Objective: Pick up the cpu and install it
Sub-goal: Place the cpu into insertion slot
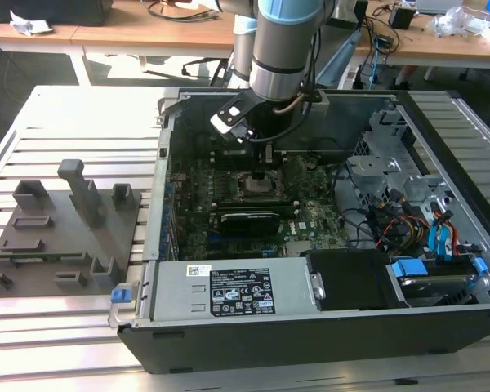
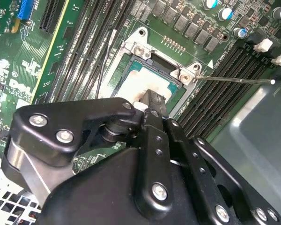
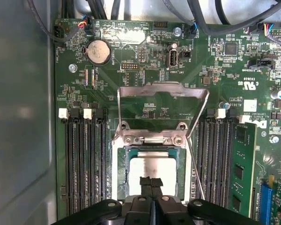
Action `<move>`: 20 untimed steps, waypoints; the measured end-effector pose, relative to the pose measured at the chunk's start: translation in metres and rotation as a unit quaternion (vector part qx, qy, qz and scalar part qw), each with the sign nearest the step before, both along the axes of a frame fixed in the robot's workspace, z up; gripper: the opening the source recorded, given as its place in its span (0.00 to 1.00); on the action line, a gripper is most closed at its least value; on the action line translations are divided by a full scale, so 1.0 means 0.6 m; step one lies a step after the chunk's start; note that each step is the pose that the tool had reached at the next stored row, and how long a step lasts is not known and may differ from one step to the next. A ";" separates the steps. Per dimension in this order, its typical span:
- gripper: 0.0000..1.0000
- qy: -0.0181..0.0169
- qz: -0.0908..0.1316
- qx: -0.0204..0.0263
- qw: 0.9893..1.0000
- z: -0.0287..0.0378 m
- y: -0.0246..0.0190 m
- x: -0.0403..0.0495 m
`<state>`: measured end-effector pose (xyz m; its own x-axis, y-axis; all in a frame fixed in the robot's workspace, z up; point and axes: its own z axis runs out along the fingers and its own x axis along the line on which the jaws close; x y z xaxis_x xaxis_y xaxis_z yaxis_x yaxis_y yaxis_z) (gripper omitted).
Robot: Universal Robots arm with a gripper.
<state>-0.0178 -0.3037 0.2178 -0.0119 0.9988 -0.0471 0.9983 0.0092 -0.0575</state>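
Observation:
The cpu [image 3: 152, 165], a small square chip with a silvery top plate, lies flat in the motherboard socket inside the open computer case [image 1: 310, 335]. Its pale top [image 2: 131, 86] also shows past the finger in the second wrist view. My gripper [image 3: 151, 181] hangs straight above it with both fingertips pressed together and nothing between them. I cannot tell whether the tips touch the chip. In the exterior view the gripper [image 1: 261, 173] is low over the middle of the board. The socket's metal cover frame [image 3: 161, 91] stands flipped open, and its thin lever [image 3: 195, 164] is released.
Memory slots [image 3: 84, 164] flank the socket on both sides. A long black card [image 1: 249, 219] lies just in front of it. The power supply [image 1: 229, 290] and drive cage [image 1: 392, 163] crowd the case. A grey parts fixture [image 1: 65, 220] sits on the table at the exterior view's left.

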 end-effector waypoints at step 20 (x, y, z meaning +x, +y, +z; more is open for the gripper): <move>0.11 0.000 0.000 0.000 1.000 0.082 0.0000 0.000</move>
<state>-0.0178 -0.3037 0.2670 -0.0120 0.9988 -0.0474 0.9983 0.0093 -0.0575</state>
